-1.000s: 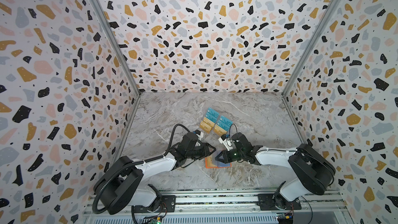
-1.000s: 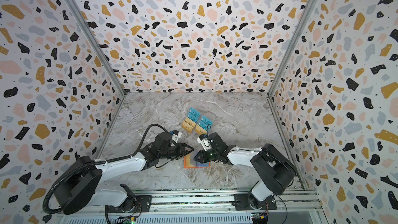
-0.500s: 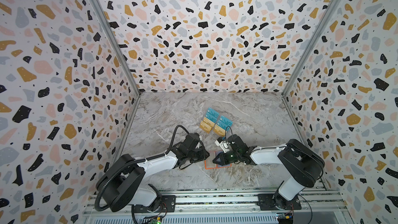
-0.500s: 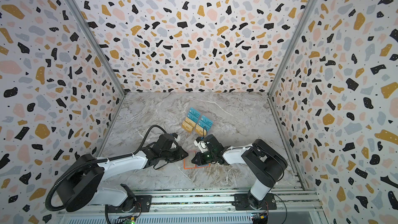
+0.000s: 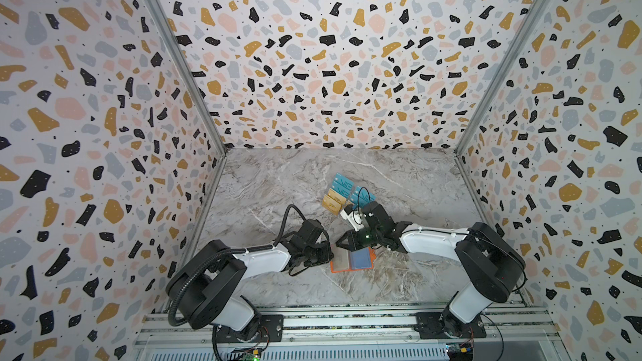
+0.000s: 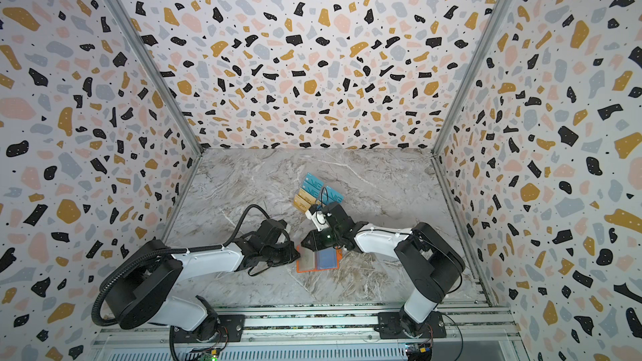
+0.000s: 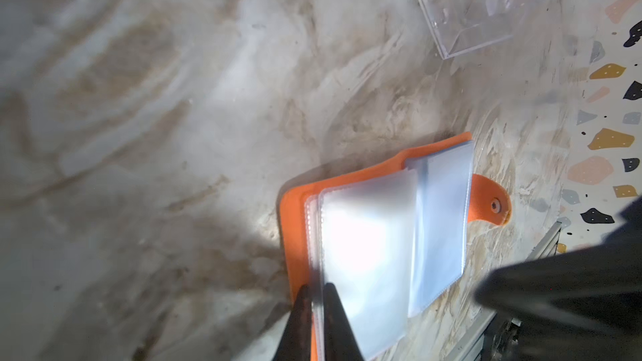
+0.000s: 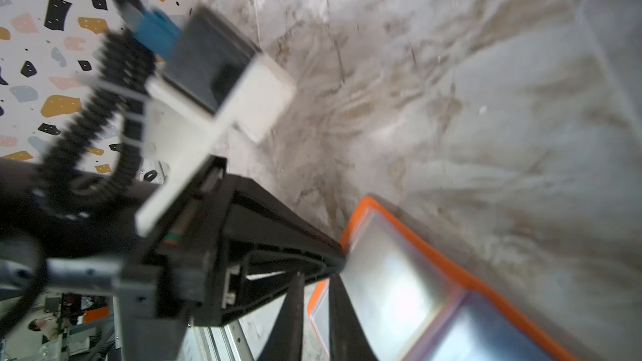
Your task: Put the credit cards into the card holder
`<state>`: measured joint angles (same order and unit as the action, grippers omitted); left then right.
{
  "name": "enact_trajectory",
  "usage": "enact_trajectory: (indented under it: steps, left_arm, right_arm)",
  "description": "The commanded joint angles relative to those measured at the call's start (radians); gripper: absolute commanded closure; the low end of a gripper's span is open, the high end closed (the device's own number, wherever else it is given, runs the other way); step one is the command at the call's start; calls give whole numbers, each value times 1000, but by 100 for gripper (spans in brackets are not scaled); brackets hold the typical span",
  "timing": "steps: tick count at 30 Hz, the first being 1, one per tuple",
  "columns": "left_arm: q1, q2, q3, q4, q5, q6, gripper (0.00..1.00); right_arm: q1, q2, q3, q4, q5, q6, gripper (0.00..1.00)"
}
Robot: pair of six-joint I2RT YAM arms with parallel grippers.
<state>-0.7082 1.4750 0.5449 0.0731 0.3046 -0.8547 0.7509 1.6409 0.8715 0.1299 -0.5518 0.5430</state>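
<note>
The marbled table [image 5: 271,182] carries an open orange holder [image 5: 351,261] at lower centre in both top views. Just above it, near mid-frame, teal and gold cards [image 5: 338,192] sit, seemingly in a clear stand [image 7: 465,15].

Bright, even top views; blurry wrist views, glare on card holder [image 7: 378,237]

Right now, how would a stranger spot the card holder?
On the grey marble tabletop, look near the front middle. A small orange booklet-style card holder lies open there, showing clear sleeves. The thin cards behind it are teal or gold, never orange.
</note>
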Motion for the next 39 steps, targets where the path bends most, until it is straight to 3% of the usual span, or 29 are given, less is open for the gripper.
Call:
enact_trajectory:
  steps: [1, 6, 18, 39]
  left_arm:
    - [-4, 11, -25, -9, -13, 23, 88]
    - [-3, 15, -28, -20, -16, 28, 88]
    - [-4, 31, -41, 12, 7, 10, 87]
    - [0, 36, -56, 56, 44, -21, 87]
  right_arm:
    - [-42, 6, 141, -127, 26, -123, 75]
    - [-79, 148, 422, -284, 93, -247, 62]
    - [-110, 491, 922, -563, 164, -410, 66]
    - [-76, 611, 1037, -676, 292, -512, 66]
